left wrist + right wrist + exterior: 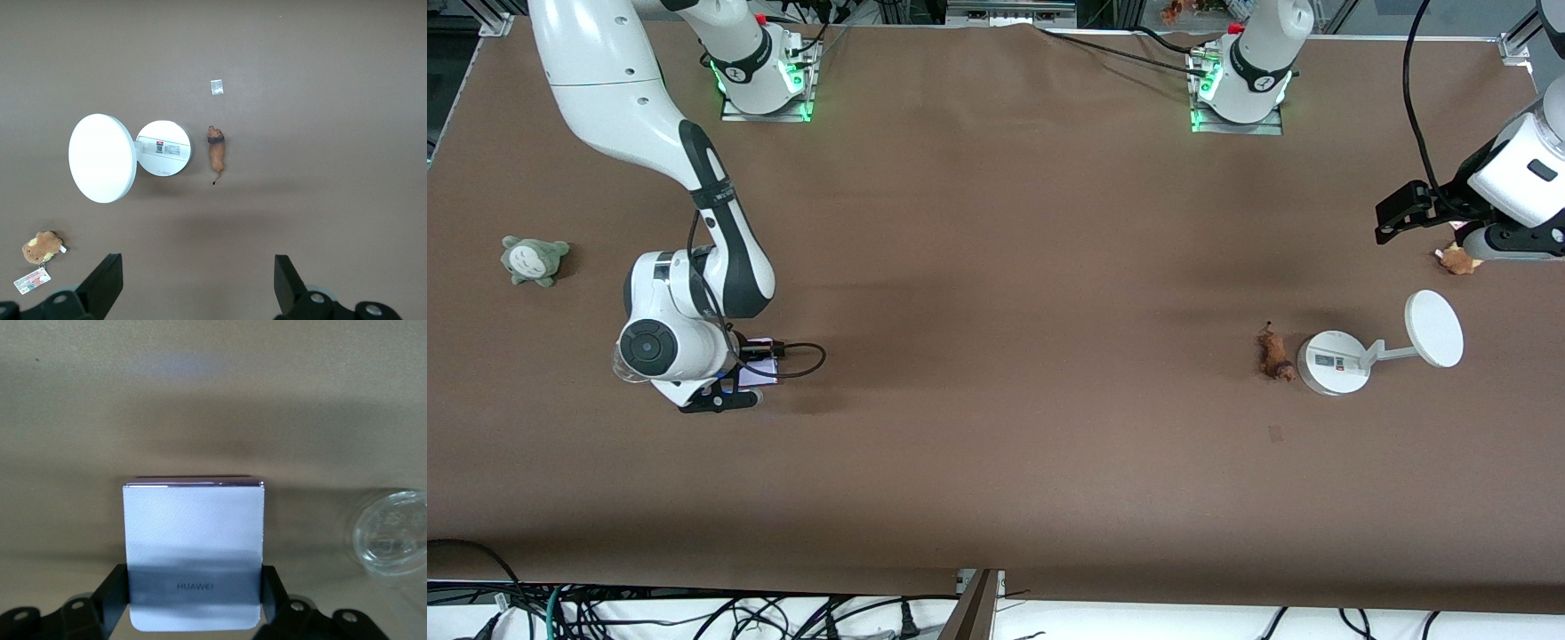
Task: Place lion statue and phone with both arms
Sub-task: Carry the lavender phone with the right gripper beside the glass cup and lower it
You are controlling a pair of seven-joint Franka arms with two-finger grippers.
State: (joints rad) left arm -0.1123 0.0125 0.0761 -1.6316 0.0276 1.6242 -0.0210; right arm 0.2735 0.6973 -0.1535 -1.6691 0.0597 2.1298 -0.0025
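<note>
The phone (758, 372) is a pale lavender-white rectangle lying toward the right arm's end of the table. My right gripper (740, 377) is down at it. In the right wrist view the phone (193, 533) sits between the black fingers (115, 593), which are at both of its side edges. The lion statue (1276, 353), small and orange-brown, lies on the table beside the white stand's base; it also shows in the left wrist view (216, 152). My left gripper (1394, 216) is open and empty, up over the table by the tan plush, its fingertips (107, 270) wide apart.
A white stand (1334, 362) with a round disc (1434, 329) is next to the lion. A tan plush with a tag (1458, 259) lies under the left arm. A grey plush (534, 260) lies near the right arm's table end. A clear glass (393, 530) stands by the phone.
</note>
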